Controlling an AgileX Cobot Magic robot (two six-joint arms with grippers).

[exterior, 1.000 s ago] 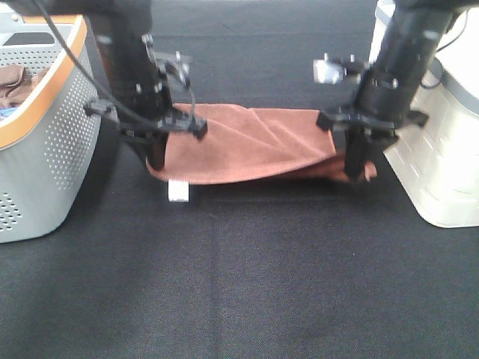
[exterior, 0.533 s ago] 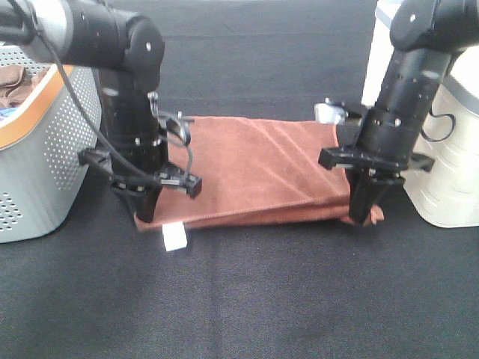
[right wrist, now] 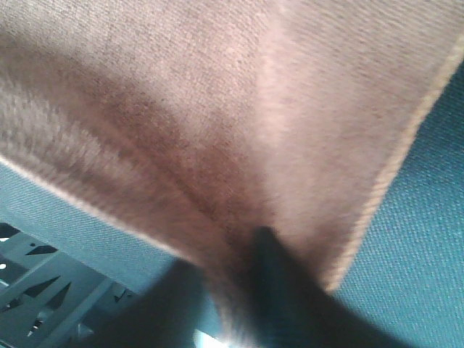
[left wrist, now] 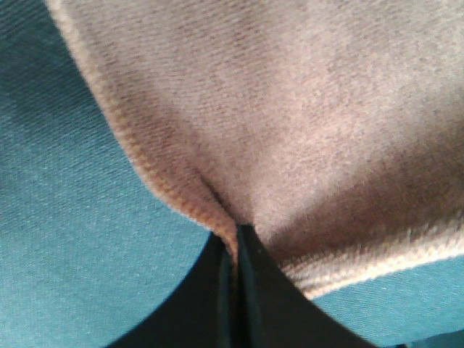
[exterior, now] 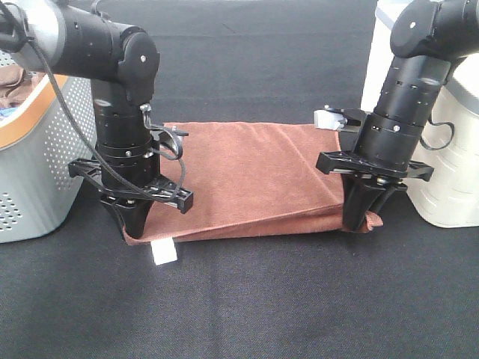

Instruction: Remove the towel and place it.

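A brown towel [exterior: 254,176] is stretched between my two grippers over the black table, its far edge lying flat and its near edge held. My left gripper [exterior: 135,228] is shut on the towel's near left corner, where a white tag [exterior: 162,251] hangs. My right gripper [exterior: 358,222] is shut on the near right corner. The left wrist view shows the fingers [left wrist: 243,290] pinching the hem of the towel [left wrist: 290,130]. The right wrist view shows the towel [right wrist: 217,116] folded over a dark finger [right wrist: 279,286].
A grey perforated basket [exterior: 45,149] with an orange rim stands at the left, with cloth inside. A white container [exterior: 449,172] stands at the right, close to my right arm. The black tablecloth [exterior: 247,307] spreads in front.
Both grippers have pulled the towel's near edge toward the front of the table. The towel has spread out flatter and wider, and the white tag moved forward with it.
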